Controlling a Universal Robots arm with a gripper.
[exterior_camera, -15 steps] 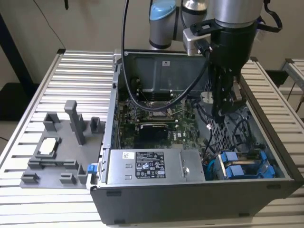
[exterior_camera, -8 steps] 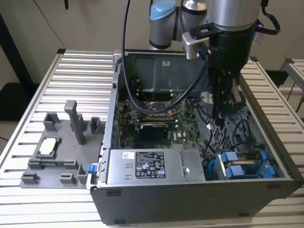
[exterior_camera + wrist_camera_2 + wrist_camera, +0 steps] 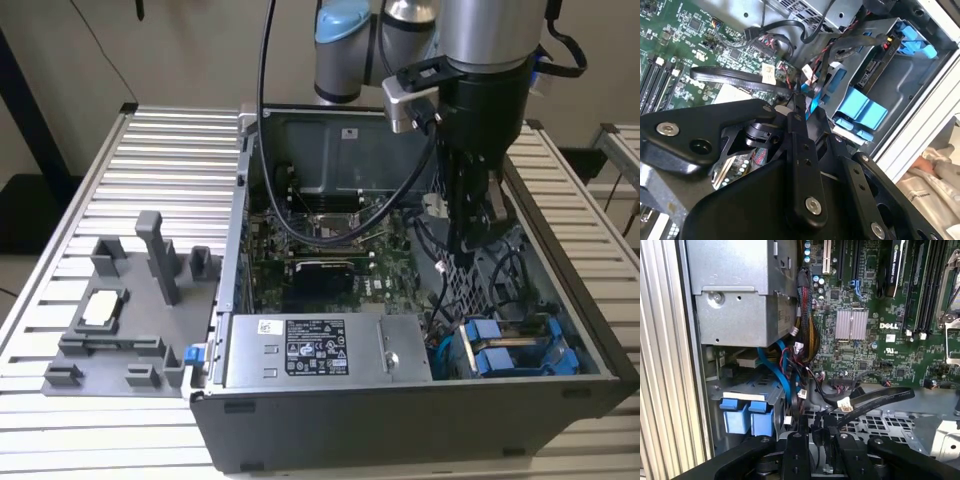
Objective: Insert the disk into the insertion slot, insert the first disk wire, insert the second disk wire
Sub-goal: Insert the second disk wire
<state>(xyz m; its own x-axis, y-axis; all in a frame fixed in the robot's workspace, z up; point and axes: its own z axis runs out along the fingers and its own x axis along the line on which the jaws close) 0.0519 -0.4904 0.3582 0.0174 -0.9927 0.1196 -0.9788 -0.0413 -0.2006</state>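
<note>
End effector (image 3: 470, 238) hangs just above the perforated grey sheet-metal drive cage (image 3: 885, 422), beside a flat black cable (image 3: 880, 399); gripper is part open. Blue-framed silver-grey disk (image 3: 490, 362) sits in its bay.

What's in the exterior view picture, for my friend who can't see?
A robot arm reaches down into an open computer case on a ribbed metal table, its gripper by the perforated drive cage. The blue-framed disk lies in that cage; a grey fixture tray sits at the exterior view's left.
</note>
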